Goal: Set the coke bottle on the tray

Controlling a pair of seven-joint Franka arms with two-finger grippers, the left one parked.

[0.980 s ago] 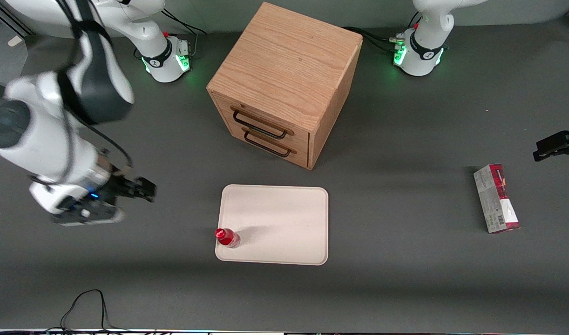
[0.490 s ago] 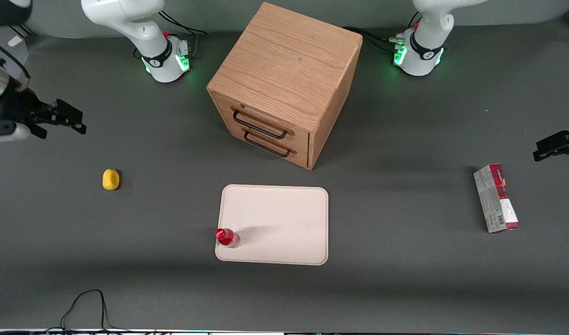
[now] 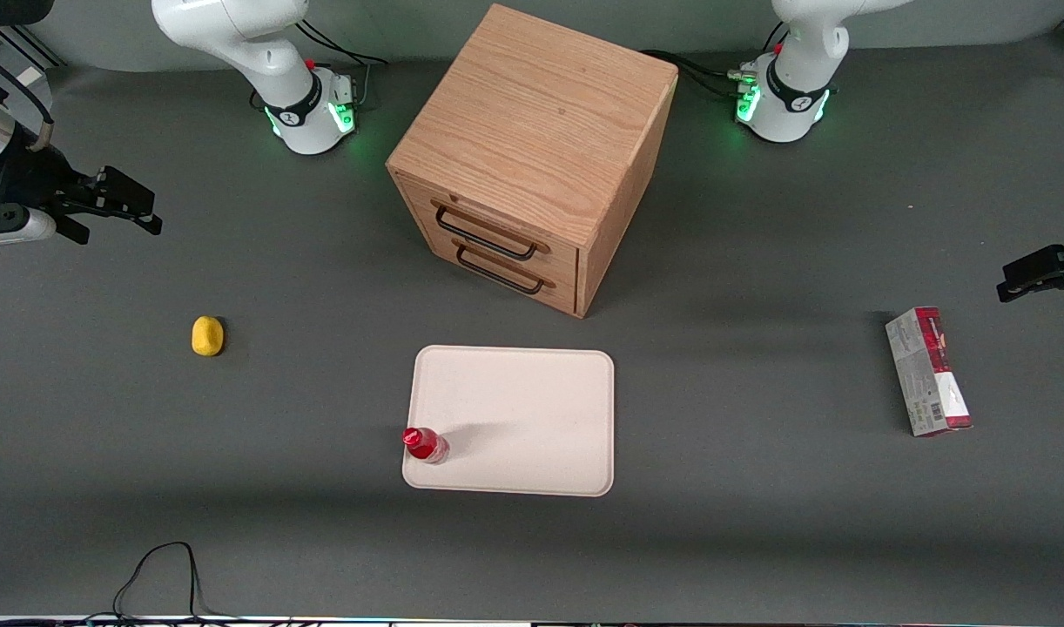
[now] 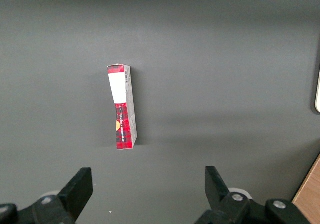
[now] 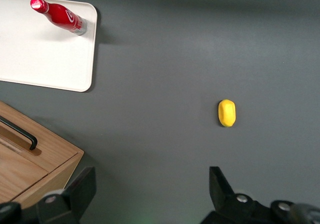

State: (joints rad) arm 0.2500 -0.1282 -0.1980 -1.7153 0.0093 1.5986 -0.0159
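The small red coke bottle [image 3: 425, 444] stands upright on the cream tray [image 3: 523, 409], in the tray's corner nearest the front camera on the working arm's side. It also shows in the right wrist view [image 5: 61, 17], on the tray [image 5: 45, 59]. My gripper [image 3: 127, 207] is open and empty, raised high at the working arm's end of the table, far from the tray and bottle. In the right wrist view its open fingers frame bare table [image 5: 150, 189].
A wooden two-drawer cabinet [image 3: 532, 148] stands farther from the camera than the tray. A small yellow object [image 3: 207, 336] lies on the table toward the working arm's end. A red-and-grey carton [image 3: 928, 371] lies toward the parked arm's end.
My gripper has pulled away from the table near the tray, rising and moving toward the working arm's end, which uncovered the yellow object. The bottle and tray have not moved.
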